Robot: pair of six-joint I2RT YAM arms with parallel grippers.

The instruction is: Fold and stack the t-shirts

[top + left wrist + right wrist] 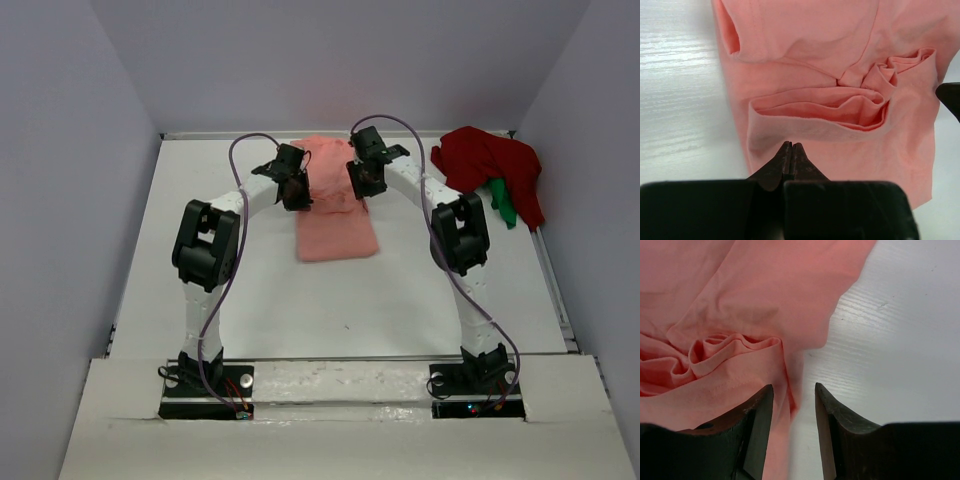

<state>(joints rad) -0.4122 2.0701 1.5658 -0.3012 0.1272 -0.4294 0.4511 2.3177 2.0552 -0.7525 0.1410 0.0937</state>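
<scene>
- Lying at the middle of the desk (250, 300), toward its far side, the salmon-pink t-shirt (337, 235) forms a narrow strip running from far to near. Its near end is flat, and its far part is rumpled into folds between your two claws.
- Your left claw (791, 150) sits over the shirt's left side with its tips pressed together at the lip of a fold. You cannot tell from the wrist view whether any cloth is pinched between them.
- Your right claw (793, 387) has its jaws apart, straddling the shirt's right edge. One finger (757, 415) is over the cloth and the other is over bare desk.
- Off to the right, well apart from the pink shirt, a dark red t-shirt (485, 160) lies heaped in the far right corner. A green t-shirt (505, 208) pokes out from under it, mostly covered.
- From above, both wrists hide only bits of the side edges of the pink shirt's far part, yet you cannot see its collar or sleeves there.
- At the right border of the left wrist view, a dark shape (950, 97) is cut off and hard to name.
- Walls (60, 200) close in the desk at left, right and far side.
- Bare surface shows left of the shirt and between it and the arm bases.
</scene>
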